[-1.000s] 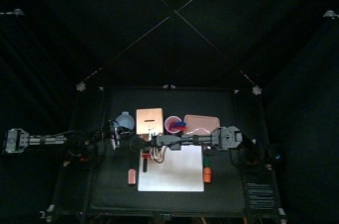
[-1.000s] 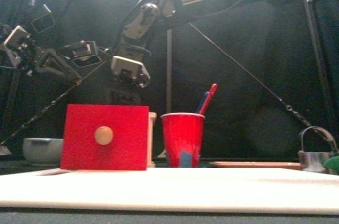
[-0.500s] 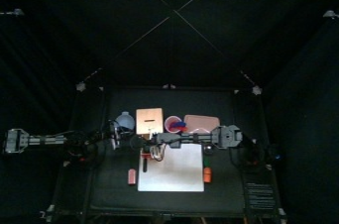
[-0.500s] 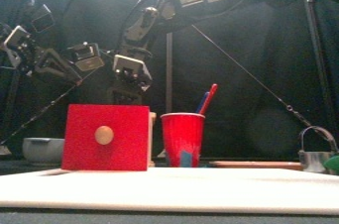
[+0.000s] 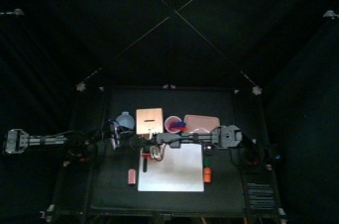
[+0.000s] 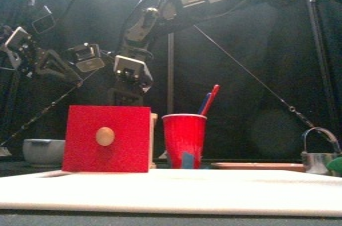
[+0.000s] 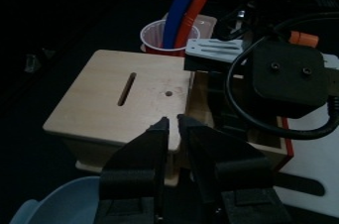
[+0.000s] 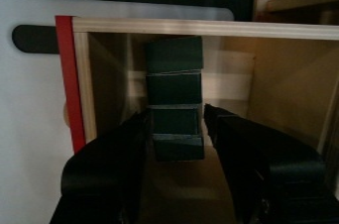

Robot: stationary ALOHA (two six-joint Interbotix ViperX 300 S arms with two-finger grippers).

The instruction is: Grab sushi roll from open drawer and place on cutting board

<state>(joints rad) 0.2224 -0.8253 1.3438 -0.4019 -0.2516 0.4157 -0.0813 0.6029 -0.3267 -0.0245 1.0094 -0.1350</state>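
From above, the right gripper [image 5: 165,142] hangs over the open drawer [image 5: 162,145] at the cutting board [image 5: 173,171]'s far edge. From the front, the red drawer face [image 6: 107,139] stands beside a red cup [image 6: 185,141]. The left gripper [image 7: 176,141] looks nearly clenched, empty, resting above the box. In the right wrist view, released jaws straddle the dark sushi roll [image 8: 175,97] lying in the drawer; its side walls leave little room, so a fingertip may catch one.

Dim black pen, overhead glare, soft focus

Pale matt wood drawer [image 8: 284,89], smooth white cutting board [image 8: 34,89]
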